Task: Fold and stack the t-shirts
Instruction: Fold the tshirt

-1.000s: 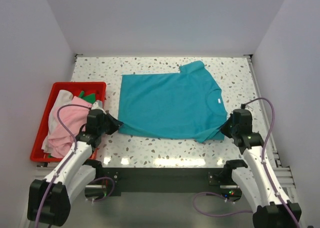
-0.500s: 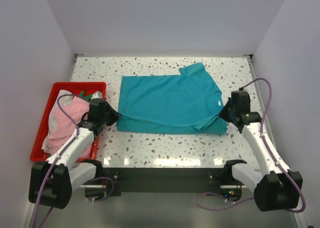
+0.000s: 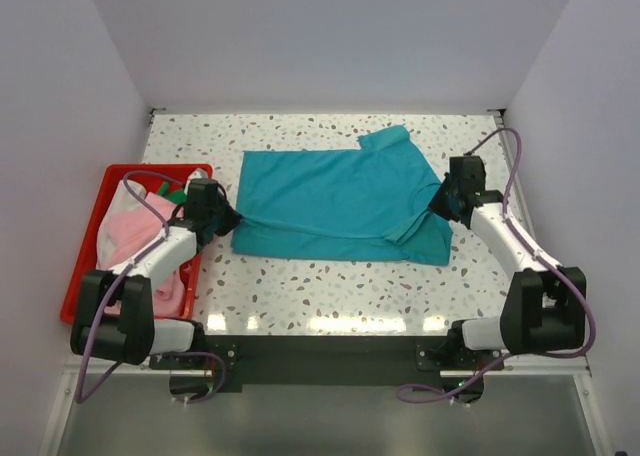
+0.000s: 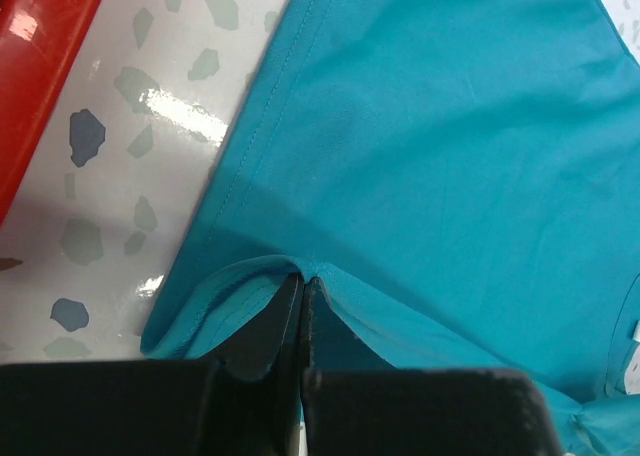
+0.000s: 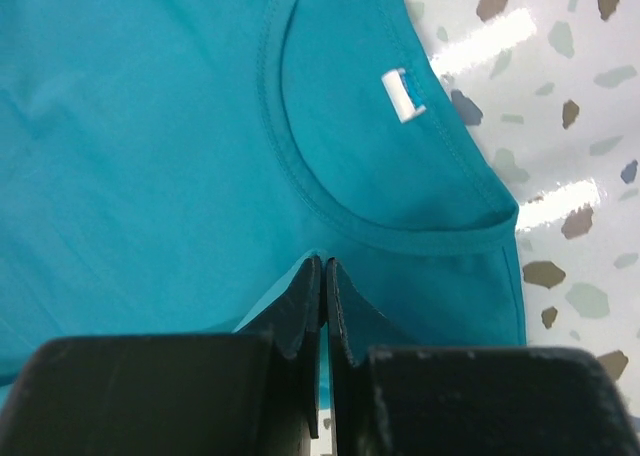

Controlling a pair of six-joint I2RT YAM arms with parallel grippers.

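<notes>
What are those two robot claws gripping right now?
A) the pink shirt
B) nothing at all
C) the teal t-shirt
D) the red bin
C: the left gripper and the right gripper are each pinched shut on a fold of the teal t-shirt, one at either end of it.

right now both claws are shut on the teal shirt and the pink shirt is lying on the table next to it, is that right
Not quite. The left claw and right claw are shut on the teal shirt, but the pink shirt is not on the table: it lies in the red bin at the left, as the top external view shows.
</notes>
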